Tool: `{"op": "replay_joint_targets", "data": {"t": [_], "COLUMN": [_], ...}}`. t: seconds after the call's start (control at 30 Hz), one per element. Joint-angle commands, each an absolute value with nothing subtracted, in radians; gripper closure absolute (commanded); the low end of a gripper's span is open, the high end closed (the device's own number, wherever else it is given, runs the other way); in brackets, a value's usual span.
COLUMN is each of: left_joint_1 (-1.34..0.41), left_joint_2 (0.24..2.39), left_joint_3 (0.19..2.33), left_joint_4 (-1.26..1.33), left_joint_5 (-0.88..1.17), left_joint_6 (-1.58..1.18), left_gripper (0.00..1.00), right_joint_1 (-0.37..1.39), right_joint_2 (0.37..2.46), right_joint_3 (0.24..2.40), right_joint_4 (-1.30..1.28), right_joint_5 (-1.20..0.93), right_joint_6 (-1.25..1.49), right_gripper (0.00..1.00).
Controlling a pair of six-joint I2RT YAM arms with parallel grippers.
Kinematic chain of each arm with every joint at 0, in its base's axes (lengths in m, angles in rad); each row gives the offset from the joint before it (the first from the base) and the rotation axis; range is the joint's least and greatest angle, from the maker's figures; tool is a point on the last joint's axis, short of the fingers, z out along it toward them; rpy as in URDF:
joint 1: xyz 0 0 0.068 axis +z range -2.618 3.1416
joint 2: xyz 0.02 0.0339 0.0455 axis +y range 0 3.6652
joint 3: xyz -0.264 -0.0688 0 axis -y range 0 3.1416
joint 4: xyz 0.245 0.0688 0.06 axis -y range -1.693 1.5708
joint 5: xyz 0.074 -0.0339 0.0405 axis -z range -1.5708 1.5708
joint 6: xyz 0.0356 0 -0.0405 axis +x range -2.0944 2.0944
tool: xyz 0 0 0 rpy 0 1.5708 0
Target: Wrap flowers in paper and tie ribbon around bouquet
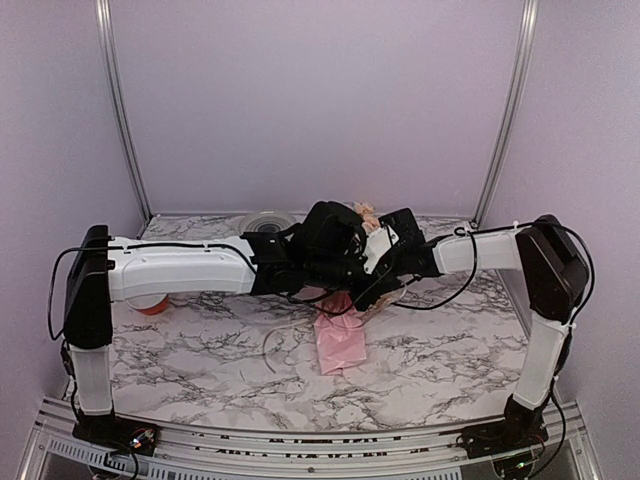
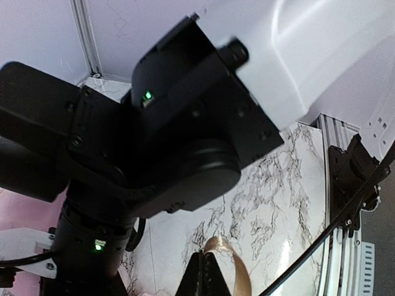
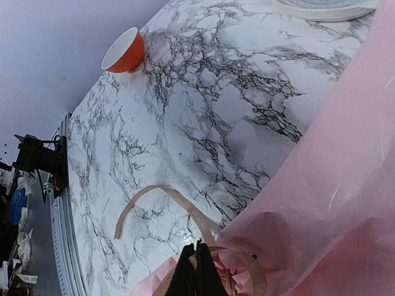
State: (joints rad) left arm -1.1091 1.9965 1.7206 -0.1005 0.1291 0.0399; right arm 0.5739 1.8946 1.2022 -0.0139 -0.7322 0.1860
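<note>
Both arms meet over the middle of the marble table, where the bouquet lies under them, and the left gripper and right gripper each pinch the tan ribbon with jaws pressed tight, just beside the pink paper.

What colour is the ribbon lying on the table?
Tan-beige. The ribbon shows best in the right wrist view.

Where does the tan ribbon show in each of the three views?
Top external: ribbon, a faint loop left of the pink paper.
Left wrist: ribbon at bottom centre, by the shut left gripper.
Right wrist: ribbon loops lower left, reaching the right gripper.
Shared landmark: the marble table.
</note>
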Motion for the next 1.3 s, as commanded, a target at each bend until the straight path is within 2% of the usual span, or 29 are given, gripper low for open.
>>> {"op": "replay_joint_targets", "data": {"t": [0.0,0.23,0.3,0.5,0.67,0.83,1.03,1.13,1.27], "left_joint_1": [-1.106,-1.118,-1.119,-1.128,-1.129,-1.124,-1.105,-1.090,-1.004], "left_joint_2": [1.963,2.043,2.052,1.987,1.921,1.829,1.775,1.763,1.735], "left_joint_3": [1.569,1.570,1.556,1.449,1.377,1.266,1.211,1.199,1.192], "left_joint_4": [0.059,0.111,0.117,0.159,0.163,0.234,0.255,0.252,0.261], "left_joint_5": [0.237,0.238,0.238,0.246,0.167,0.103,0.130,0.046,0.001], "left_joint_6": [0.086,0.143,0.163,0.268,0.347,0.371,0.338,0.301,0.121], "left_gripper": [1.00,1.00,0.96,0.77,0.51,0.41,0.39,0.40,0.51], "right_joint_1": [0.565,0.565,0.565,0.566,0.566,0.566,0.566,0.565,0.565], "right_joint_2": [1.900,1.895,1.888,1.881,1.876,1.873,1.872,1.872,1.879], "right_joint_3": [1.249,1.259,1.257,1.253,1.262,1.267,1.267,1.273,1.282], "right_joint_4": [-0.043,-0.089,-0.104,-0.123,-0.138,-0.167,-0.176,-0.182,-0.182], "right_joint_5": [-0.723,-0.723,-0.697,-0.698,-0.692,-0.676,-0.670,-0.673,-0.684], "right_joint_6": [0.154,0.111,0.101,0.079,0.064,0.044,0.041,0.040,0.057], "right_gripper": [1.00,1.00,1.00,1.00,1.00,1.00,1.00,1.00,1.00]}}
